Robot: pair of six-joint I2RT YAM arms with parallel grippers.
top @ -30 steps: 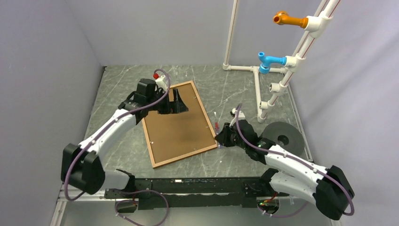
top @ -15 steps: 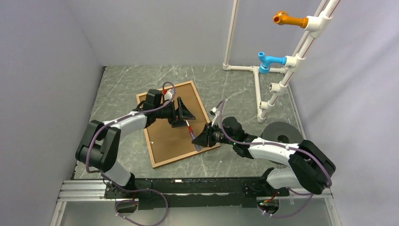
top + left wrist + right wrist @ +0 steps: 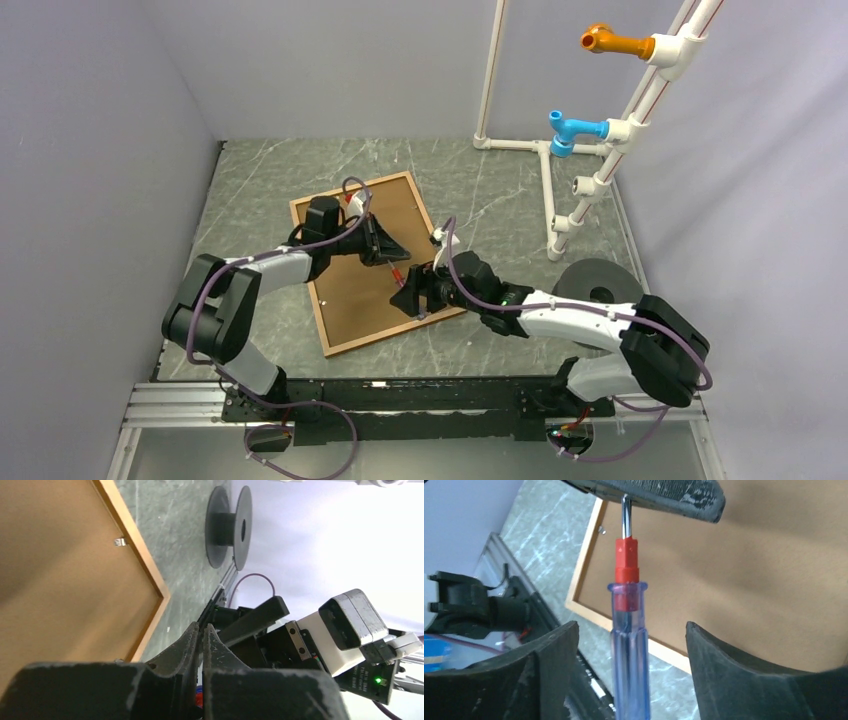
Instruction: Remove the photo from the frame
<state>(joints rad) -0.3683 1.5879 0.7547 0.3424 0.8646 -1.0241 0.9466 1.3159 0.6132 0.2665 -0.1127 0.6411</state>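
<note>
The frame (image 3: 315,302) lies face down on the table, its thin wooden border around the light-brown backing board (image 3: 350,305) of the photo; the printed side is hidden. Above the board, my left gripper (image 3: 385,250) is shut on the metal shaft of a screwdriver (image 3: 398,272) that has a red collar and a clear blue handle. My right gripper (image 3: 412,298) is open, its jaws on either side of the handle (image 3: 629,645) with gaps on both sides. In the left wrist view the fingers (image 3: 192,640) are pressed together. A small metal clip (image 3: 119,542) sits on the frame's inner edge.
A black spool (image 3: 600,290) lies on the table at the right. Behind it stands a white pipe rack (image 3: 560,150) with a blue peg and an orange peg. Grey walls close in the table on the left and at the back.
Both arms came together over the backing board. My left gripper closed on the screwdriver's shaft, and my right gripper opened and let go of the handle.
</note>
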